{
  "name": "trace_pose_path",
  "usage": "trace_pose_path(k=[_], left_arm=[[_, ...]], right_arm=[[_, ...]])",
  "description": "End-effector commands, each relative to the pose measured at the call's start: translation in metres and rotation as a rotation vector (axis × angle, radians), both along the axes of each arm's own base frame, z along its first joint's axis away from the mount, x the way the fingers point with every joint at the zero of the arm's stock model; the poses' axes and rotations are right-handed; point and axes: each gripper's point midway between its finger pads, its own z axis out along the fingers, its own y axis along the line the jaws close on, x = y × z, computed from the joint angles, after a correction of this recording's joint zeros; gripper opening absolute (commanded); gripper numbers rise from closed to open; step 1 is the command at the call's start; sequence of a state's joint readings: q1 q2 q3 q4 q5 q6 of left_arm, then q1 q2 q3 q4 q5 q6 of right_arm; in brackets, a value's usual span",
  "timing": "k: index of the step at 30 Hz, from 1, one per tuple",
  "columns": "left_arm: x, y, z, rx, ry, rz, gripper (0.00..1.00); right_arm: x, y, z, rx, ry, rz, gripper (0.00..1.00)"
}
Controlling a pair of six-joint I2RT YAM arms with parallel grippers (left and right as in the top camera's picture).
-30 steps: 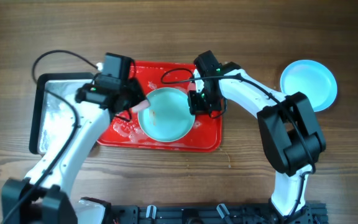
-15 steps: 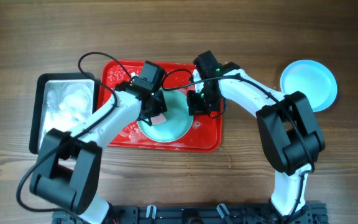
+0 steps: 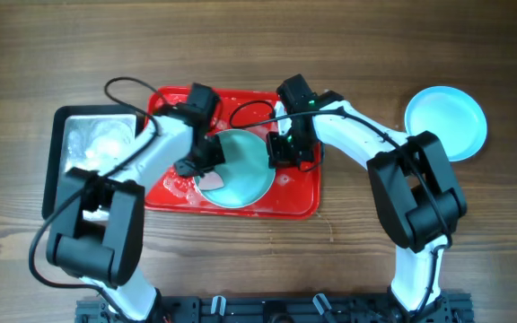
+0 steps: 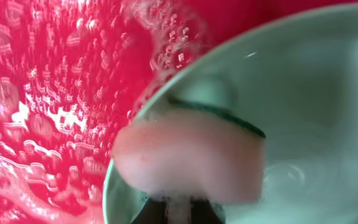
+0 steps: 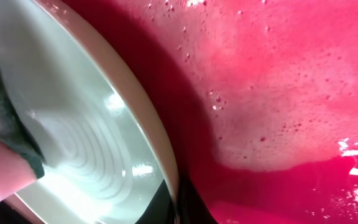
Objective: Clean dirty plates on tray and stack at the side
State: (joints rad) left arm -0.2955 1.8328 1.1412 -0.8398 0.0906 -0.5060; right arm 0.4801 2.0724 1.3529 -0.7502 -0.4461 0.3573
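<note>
The left claw (image 3: 205, 160) grips a sponge (image 4: 191, 158) on the left edge of the plate (image 3: 240, 170). The right claw (image 3: 287, 151) pinches its right rim.

plate (image 5: 86, 143) — wet | sponge (image 5: 2, 155) on it, left | tray (image 5: 278, 93) — foamy

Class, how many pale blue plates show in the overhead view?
2: a plate on the red tray, another plate on the table at far right. More may be stacked beneath.
</note>
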Motion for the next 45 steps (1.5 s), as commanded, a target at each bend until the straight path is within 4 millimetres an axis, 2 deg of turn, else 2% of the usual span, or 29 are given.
trace_pose_path(k=[1, 5, 9, 11, 13, 16, 20, 23, 26, 29, 33, 38, 40, 42, 45], left_arm=[[0.003, -0.015, 0.005, -0.207, 0.052, 0.047, 0.04], [0.02, -0.018, 0.003, -0.175, -0.035, 0.003, 0.04], [0.037, -0.029, -0.006, -0.108, -0.153, -0.054, 0.04], [0.041, -0.035, -0.017, -0.048, -0.187, -0.088, 0.04], [0.04, -0.033, -0.029, 0.043, -0.195, -0.116, 0.04], [0.02, -0.028, -0.033, 0.086, -0.119, -0.119, 0.04], [-0.024, -0.01, -0.016, 0.053, 0.138, -0.092, 0.04], [-0.038, 0.0, -0.003, -0.029, 0.246, -0.104, 0.04], [-0.028, 0.017, -0.004, -0.05, 0.229, -0.072, 0.04], [0.006, 0.021, -0.013, -0.077, 0.09, -0.027, 0.04], [0.032, 0.002, -0.028, -0.102, -0.037, -0.008, 0.04], [0.03, -0.028, -0.057, -0.081, -0.058, -0.084, 0.04], [0.028, -0.042, -0.064, -0.091, -0.053, -0.059, 0.04], [0.02, -0.066, -0.059, -0.191, -0.025, -0.087, 0.04], [0.008, -0.106, -0.037, -0.444, 0.053, -0.119, 0.04]], right_arm=[[0.004, -0.008, -0.011, -0.034, 0.019, -0.031, 0.04], [0.004, -0.008, -0.011, -0.034, 0.02, -0.03, 0.04], [0.004, -0.008, -0.011, -0.035, 0.02, -0.031, 0.04], [0.004, -0.008, -0.011, -0.035, 0.021, -0.034, 0.04], [0.003, -0.008, -0.011, -0.036, 0.023, -0.033, 0.04], [0.003, -0.009, -0.011, -0.042, 0.025, -0.03, 0.04], [0.003, -0.009, -0.011, -0.041, 0.024, -0.031, 0.04], [0.003, -0.009, -0.011, -0.04, 0.023, -0.031, 0.04], [0.003, -0.009, -0.011, -0.04, 0.022, -0.031, 0.04], [0.003, -0.009, -0.011, -0.041, 0.024, -0.03, 0.04], [0.003, -0.009, -0.011, -0.04, 0.022, -0.031, 0.04], [0.003, -0.009, -0.011, -0.04, 0.023, -0.034, 0.04], [0.003, -0.009, -0.011, -0.04, 0.023, -0.033, 0.04], [0.003, -0.009, -0.011, -0.04, 0.023, -0.033, 0.04], [0.003, -0.009, -0.011, -0.04, 0.023, -0.032, 0.04]])
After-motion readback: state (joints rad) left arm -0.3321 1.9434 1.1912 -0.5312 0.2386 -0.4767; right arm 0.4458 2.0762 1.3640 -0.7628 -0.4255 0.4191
